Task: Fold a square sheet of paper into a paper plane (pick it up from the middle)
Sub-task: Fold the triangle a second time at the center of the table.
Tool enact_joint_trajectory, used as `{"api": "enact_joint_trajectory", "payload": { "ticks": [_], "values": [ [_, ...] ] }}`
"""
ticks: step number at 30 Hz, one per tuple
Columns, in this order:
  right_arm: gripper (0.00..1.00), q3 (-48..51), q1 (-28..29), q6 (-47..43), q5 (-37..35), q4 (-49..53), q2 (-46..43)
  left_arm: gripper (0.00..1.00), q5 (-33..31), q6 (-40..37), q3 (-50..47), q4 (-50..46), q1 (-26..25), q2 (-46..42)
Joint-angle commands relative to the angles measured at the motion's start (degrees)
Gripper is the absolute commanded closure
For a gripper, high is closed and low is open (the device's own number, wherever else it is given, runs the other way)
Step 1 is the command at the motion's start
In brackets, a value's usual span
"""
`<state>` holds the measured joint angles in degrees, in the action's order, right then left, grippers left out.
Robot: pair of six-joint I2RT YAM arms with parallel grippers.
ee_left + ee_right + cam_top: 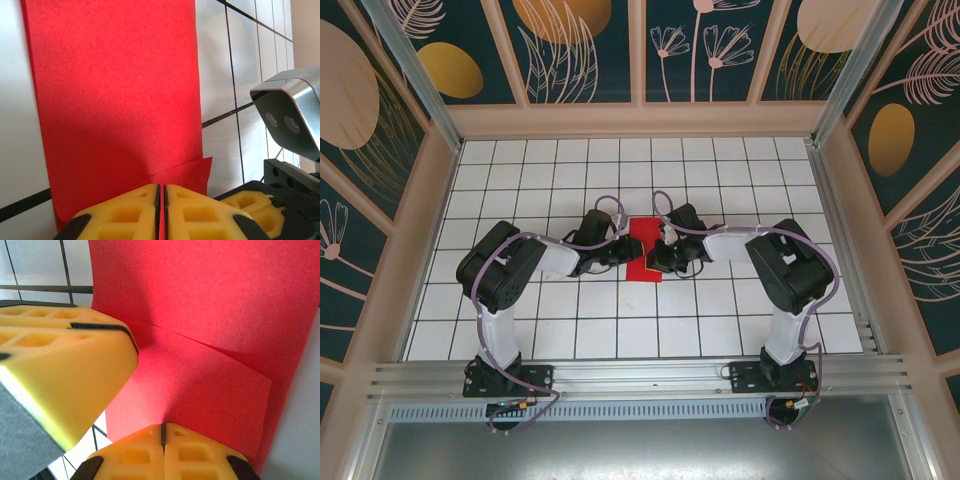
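Folding progress: early stage. The square sheet of paper (642,238) shows as a narrow red strip, which I judge to be one fold down the middle.
Position of paper: centre of the counter (620,330), directly between the two arms. The far part lies flat on the white grid tiles.
Second fold: a slanted flap (200,390) crosses the near end of the strip. In the right wrist view it stands raised off the layer beneath, with a crease line along its upper side. I judge this to be a corner fold under way, not yet pressed flat.
Left hand (161,192): closing, its yellow pads almost meeting. A sliver of red shows between them, but it is not yet grasping the paper.
Right hand (163,430): clenched, pads together. The flap runs up to the seam, but I cannot tell whether paper is pinched there.
Spacing: the two hands work close together near the middle of the strip, from opposite sides.
Done: the halving fold, by appearance.
Outstanding: setting this corner, the matching corner, the wing folds and the centre ridge. No pointed dart is formed.
Risk noted: the thin paper could shift or crease askew while the flap stays unpressed.
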<state>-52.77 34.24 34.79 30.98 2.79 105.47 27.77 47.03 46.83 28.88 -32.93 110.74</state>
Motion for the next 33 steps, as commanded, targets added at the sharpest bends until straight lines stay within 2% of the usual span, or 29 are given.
{"api": "enact_joint_trajectory", "payload": {
  "ticks": [1, 7, 21, 27, 30, 33],
  "values": [
    [1.00, 3.87, -0.16, -1.56, 0.49, 4.20, -1.90, 0.90, -4.04, 0.94, -0.05, -5.46, -0.02, 2.18],
    [1.00, 8.63, -0.52, -1.56, -0.10, 4.60, -4.87, 0.94, -5.39, 1.84, -0.02, -6.44, 0.11, 3.34],
    [0.97, 13.66, -1.35, 0.46, 3.41, 2.15, -12.05, 0.92, -5.69, 0.52, 1.24, -7.96, 0.02, 2.81],
    [0.94, 13.75, -2.60, 1.66, 0.90, 1.40, -17.85, 0.82, -2.29, -0.12, 2.02, -5.53, 0.14, -1.34],
    [0.94, 13.58, -2.57, 2.41, 0.19, 0.61, -17.97, 0.73, -2.12, -1.14, 3.00, -6.56, -0.02, -4.64],
    [0.96, 13.40, -2.51, 3.12, 1.97, -1.27, -16.78, 0.70, -1.77, -1.01, 2.38, -6.47, -0.06, -7.32]
  ]
}}
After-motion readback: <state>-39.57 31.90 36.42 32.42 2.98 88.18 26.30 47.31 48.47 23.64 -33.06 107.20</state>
